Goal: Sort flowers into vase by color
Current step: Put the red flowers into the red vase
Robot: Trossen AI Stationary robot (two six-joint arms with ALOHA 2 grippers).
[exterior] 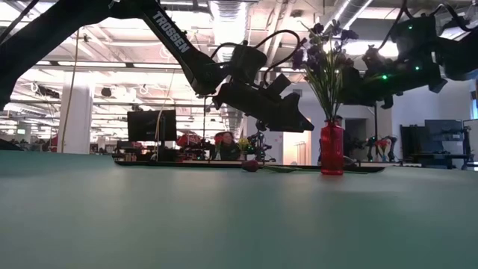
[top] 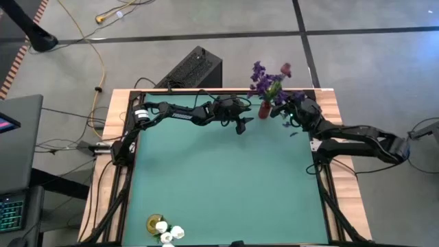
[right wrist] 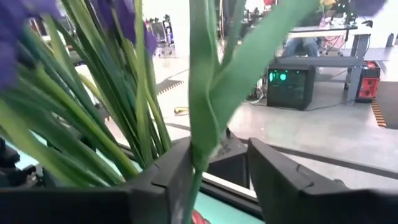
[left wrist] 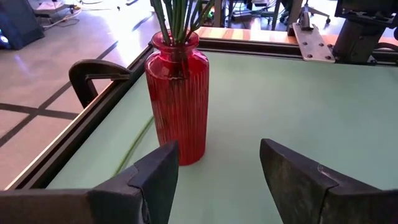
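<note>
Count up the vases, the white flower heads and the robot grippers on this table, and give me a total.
Vases: 2, the red vase and the yellow vase
White flower heads: 3, at the yellow vase
Grippers: 2, the left gripper and the right gripper
Total: 7

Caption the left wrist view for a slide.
Left hand, open, faces the red vase of green stems near the table's edge.

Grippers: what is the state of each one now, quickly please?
Left gripper: open, empty, beside the red vase.
Right gripper: open around a green stem above the vase.
</note>
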